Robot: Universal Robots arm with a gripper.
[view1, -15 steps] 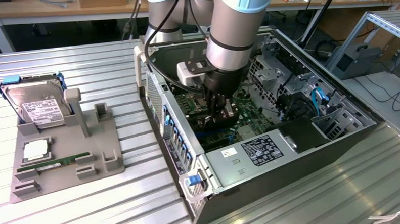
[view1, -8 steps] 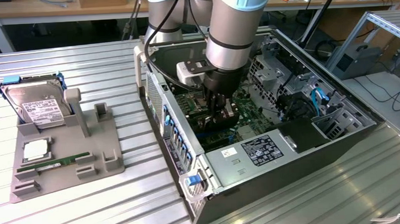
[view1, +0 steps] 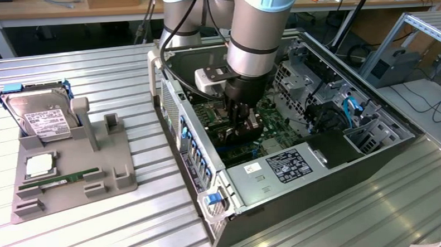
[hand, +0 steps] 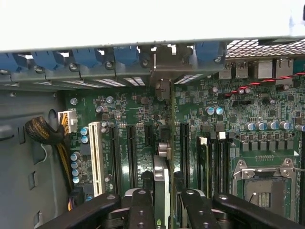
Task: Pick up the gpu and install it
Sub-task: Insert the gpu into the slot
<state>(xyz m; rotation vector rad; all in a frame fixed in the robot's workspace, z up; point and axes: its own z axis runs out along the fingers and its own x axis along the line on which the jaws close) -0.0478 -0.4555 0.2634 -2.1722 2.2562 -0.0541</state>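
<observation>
1 gpu (hand: 161, 188) clamped edge-on in tool (hand: 162, 210), inside computer case (view1: 370, 150).
Keep card upright, aligned over motherboard (hand: 138, 138) slot; press evenly, without tilting.

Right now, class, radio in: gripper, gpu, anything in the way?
Gripper inside the open computer case, shut on the gpu. Card edge-on over the motherboard slots. Nothing seen blocking.
</observation>
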